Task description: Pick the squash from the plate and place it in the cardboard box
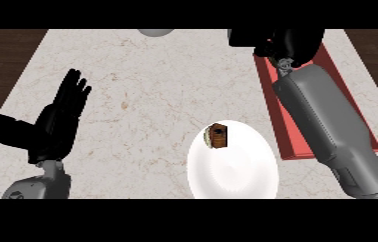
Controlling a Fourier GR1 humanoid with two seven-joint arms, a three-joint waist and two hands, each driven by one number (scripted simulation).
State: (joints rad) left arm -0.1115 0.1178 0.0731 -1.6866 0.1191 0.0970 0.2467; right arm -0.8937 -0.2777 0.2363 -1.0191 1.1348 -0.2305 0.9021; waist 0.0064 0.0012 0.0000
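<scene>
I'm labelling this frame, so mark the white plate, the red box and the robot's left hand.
white plate (236, 178): head view, bare middle of its surface.
red box (289, 136): head view, left wall.
left hand (55, 123): head view, palm.

A grey rounded object (156, 32) sits at the marble counter's (148, 111) far edge.

Your right hand (284, 43) is cut by the top band, so you cannot tell its fingers. Your grey forearm (325, 121) covers much of the red flat box (284, 121). A grey rounded thing (156, 32) is clipped at the worktop's far edge.
</scene>
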